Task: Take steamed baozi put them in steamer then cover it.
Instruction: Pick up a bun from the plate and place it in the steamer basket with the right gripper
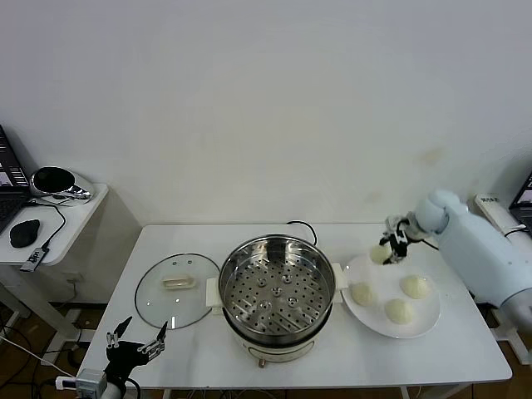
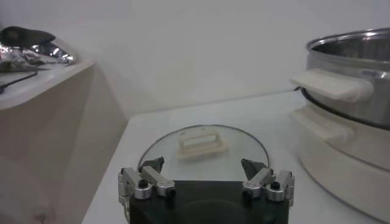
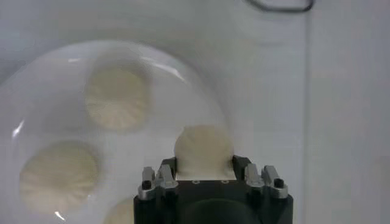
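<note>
My right gripper [image 1: 389, 249] [image 3: 204, 162] is shut on one steamed baozi [image 1: 380, 253] [image 3: 203, 149], held just above the far left edge of a white plate [image 1: 432, 322] [image 3: 164, 79]. Three more cream-white baozi [image 1: 362, 293] [image 1: 416, 286] [image 1: 399, 311] lie on that plate. The shiny steamer [image 1: 226, 270] [image 2: 353, 73] stands uncovered at the table's middle, its perforated tray bare. Its glass cover [image 1: 158, 303] [image 2: 164, 155] lies flat on the table to the steamer's left. My left gripper [image 1: 139, 337] [image 2: 204, 164] hangs open near the front left edge, just short of the cover.
A black cord [image 1: 301, 224] runs behind the steamer. A low side table [image 1: 79, 216] at the far left carries a black mouse [image 1: 25, 233] and a shiny device [image 1: 54, 183]. The wall stands close behind the table.
</note>
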